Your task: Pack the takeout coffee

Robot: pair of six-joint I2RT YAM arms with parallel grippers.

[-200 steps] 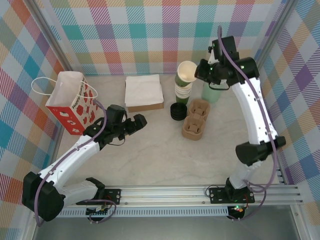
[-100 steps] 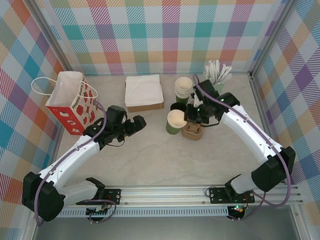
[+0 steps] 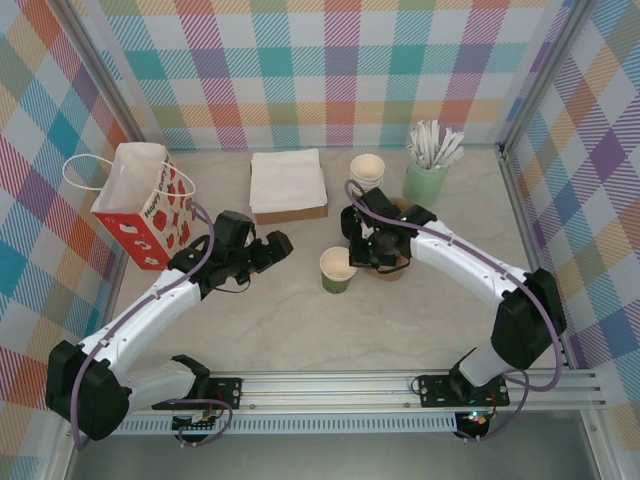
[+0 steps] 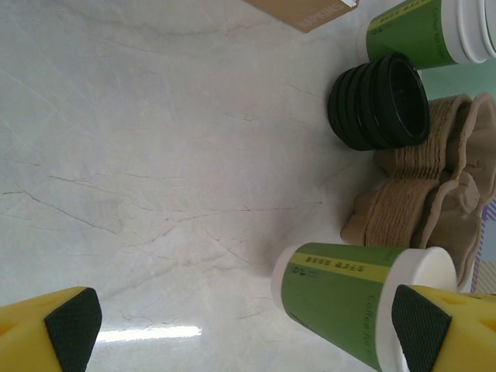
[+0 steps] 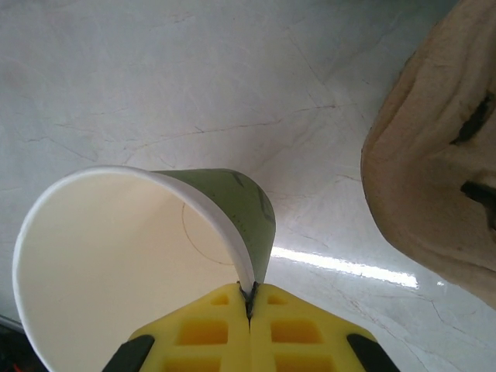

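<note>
The lidless green cup (image 3: 336,268) was pinched at its rim by the closed right gripper (image 5: 249,298), centre frame, presumably for lidding. The left gripper (image 3: 275,250) was spread wide, empty.

The green cup (image 4: 341,298) in the left wrist view has a light green band near its top. Tiny dark marks run along the band, but they are too small to read. Under the band are pale letters that look like "Coffee". The red paper bag (image 3: 140,205) in the top view has white writing on its side. It seems to start with "Ha", and the rest is too small to tell. The brown box (image 4: 310,9) has pale print on its edge that reads "NAPKINS".
</note>
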